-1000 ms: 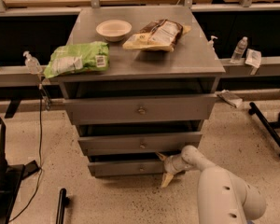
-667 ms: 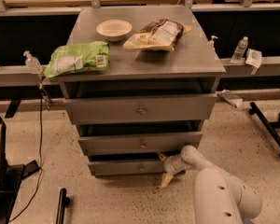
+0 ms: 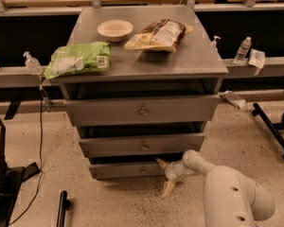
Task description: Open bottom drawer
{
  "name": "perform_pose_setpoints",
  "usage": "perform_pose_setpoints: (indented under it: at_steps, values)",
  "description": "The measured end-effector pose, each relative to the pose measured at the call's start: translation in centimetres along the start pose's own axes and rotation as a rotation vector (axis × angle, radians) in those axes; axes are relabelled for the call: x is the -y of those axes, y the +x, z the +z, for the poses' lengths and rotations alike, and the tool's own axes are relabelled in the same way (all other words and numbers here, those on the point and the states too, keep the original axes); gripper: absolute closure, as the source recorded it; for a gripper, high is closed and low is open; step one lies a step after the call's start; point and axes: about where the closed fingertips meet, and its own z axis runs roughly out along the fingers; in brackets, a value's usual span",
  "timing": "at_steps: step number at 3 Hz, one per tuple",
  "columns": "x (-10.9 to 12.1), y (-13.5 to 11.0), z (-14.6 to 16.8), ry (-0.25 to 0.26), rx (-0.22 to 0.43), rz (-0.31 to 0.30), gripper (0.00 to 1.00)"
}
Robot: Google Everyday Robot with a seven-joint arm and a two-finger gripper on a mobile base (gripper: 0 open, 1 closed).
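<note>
Gripper low at the right end of the bottom drawer, fingers spread

The gripper (image 3: 164, 176) hangs just above the floor, its fingers (image 3: 168, 188) released and splayed, grasping nothing; the bottom drawer (image 3: 128, 170) lies just left of them, its small knob (image 3: 143, 171) further left, its front seemingly barely out; to do this well, I judge the fingers should catch the knob or the front's edge, then pull straight out and level, never sideways; above the fingers sit the middle drawer (image 3: 142, 144) and top drawer (image 3: 143, 109), both apparently ajar; higher still the cabinet top (image 3: 199, 60) carries a bowl (image 3: 115, 30), a green bag (image 3: 78, 59) and a brown snack bag (image 3: 161, 34); beneath the fingers, speckled floor (image 3: 118, 202).
</note>
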Motion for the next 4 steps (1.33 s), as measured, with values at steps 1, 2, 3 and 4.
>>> perform_pose_setpoints:
  at_steps: [1, 2, 3, 4]
  values:
    - [-2.2, -1.7, -0.5, -0.038, 0.011, 0.012, 0.0]
    - [-3.9, -2.3, -0.6, -0.074, 0.01, 0.041, 0.16]
    - [-3.8, -2.5, -1.4, -0.056, -0.003, 0.033, 0.07]
    - [-2.9, -2.1, -2.0, -0.03, -0.019, 0.018, 0.04]
